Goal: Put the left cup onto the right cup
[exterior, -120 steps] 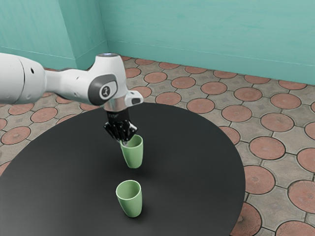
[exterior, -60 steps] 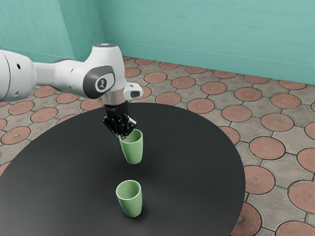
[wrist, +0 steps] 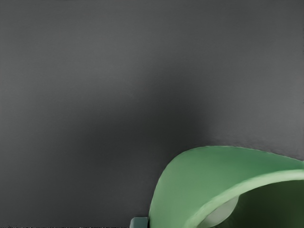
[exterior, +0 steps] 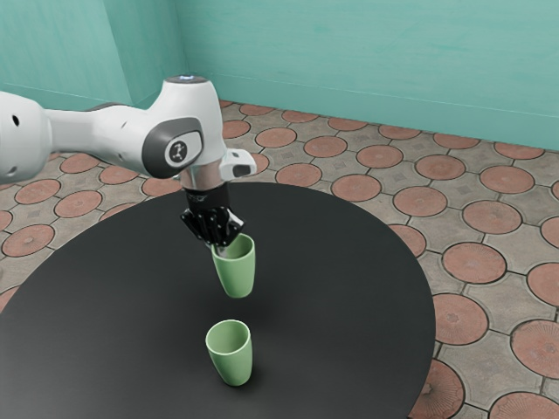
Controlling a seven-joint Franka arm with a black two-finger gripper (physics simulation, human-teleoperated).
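Note:
My black gripper (exterior: 220, 245) is shut on the rim of a light green cup (exterior: 236, 267), which hangs above the round black table (exterior: 349, 288), tilted a little. In the wrist view that held cup (wrist: 223, 190) curves up large just under my hand, over the dark tabletop. A second light green cup (exterior: 230, 351) stands upright on the table, closer to the front edge and almost straight below the held one, with a clear gap between them.
The table's edge curves round at the exterior view's right, over a floor of round terracotta tiles (exterior: 472, 209). Teal walls (exterior: 367, 52) stand behind. My white arm (exterior: 96, 140) comes in from the exterior view's left.
My hand rose slightly with the cup and shifted a little toward the exterior view's left, then settled a touch lower. The standing cup has not moved.

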